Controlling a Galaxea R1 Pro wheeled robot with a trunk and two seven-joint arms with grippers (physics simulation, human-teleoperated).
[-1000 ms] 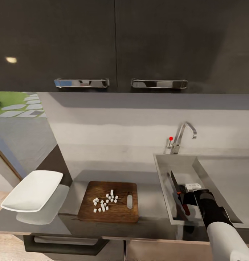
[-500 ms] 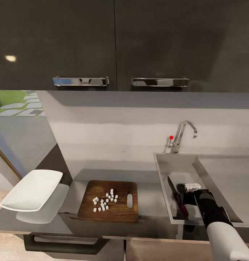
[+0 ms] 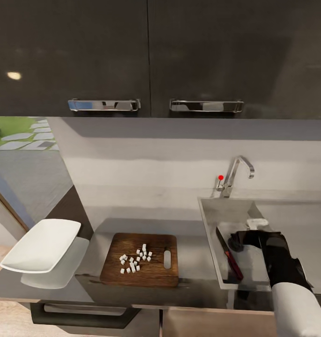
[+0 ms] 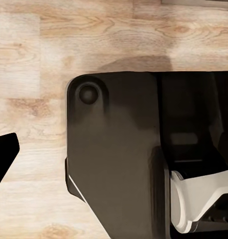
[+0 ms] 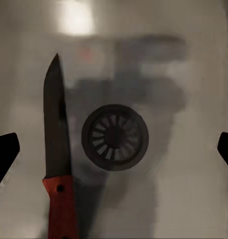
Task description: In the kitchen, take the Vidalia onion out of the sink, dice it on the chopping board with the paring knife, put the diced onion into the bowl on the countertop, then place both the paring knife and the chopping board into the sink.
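The paring knife (image 3: 229, 255) lies flat on the floor of the sink (image 3: 212, 220), dark blade pointing toward the tap (image 3: 236, 174) and red handle toward the near wall, just beside the round drain (image 5: 115, 137). The right claw (image 3: 238, 240) hangs over the basin with its fingers spread wide, holding nothing; in the right wrist view a dark fingertip (image 5: 5, 154) sits at each edge of the picture, with the knife and drain between them and apart from both. On the grey counter (image 3: 193, 260) left of the sink rests the chopping board (image 3: 141, 260), brown and grainy, with the diced onion (image 3: 136, 259) scattered across its middle as small white cubes. The white bowl (image 3: 42, 245) stands further left, near the counter's end and well apart from the board. Above run dark wall cabinets (image 3: 151, 56) with chrome bar handles. The left claw (image 4: 4, 154) shows only one dark fingertip over the wooden floor (image 4: 39, 74) by the robot's dark base (image 4: 118, 149), so I cannot tell whether it is open.
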